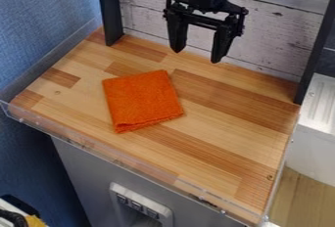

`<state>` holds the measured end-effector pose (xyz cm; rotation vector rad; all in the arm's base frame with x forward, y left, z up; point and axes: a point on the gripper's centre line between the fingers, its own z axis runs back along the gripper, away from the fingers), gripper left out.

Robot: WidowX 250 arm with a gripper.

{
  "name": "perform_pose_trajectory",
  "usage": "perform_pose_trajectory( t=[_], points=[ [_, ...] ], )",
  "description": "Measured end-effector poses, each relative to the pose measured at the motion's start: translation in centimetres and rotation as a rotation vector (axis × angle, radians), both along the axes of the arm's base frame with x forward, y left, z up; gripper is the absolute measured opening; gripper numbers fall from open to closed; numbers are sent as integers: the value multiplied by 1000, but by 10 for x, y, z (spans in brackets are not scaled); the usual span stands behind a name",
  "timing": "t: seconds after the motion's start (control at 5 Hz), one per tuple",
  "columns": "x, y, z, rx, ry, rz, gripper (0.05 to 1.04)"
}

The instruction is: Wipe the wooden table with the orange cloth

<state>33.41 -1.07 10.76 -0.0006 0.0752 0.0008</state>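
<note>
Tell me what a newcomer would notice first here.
Probably the bright orange folded cloth, lying left of centre on the striped wooden tabletop. Next, the black two-finger gripper, hanging open above the tabletop's far side, before whitewashed wooden boards.

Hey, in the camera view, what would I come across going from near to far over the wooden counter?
White plastic fitting with dark slots, clear plastic lip, folded orange cloth, black two-finger gripper, whitewashed plank wall.
</note>
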Motion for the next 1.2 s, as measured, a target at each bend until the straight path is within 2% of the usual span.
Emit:
perform_pose_trajectory(
  t=[0.4,1.0,1.2],
  points=[
    [-7,15,-11,-17,17,-217,999],
    [-19,42,2,-33,-96,-610,995],
    [-21,49,-1,-33,-112,-709,944]
  ],
)
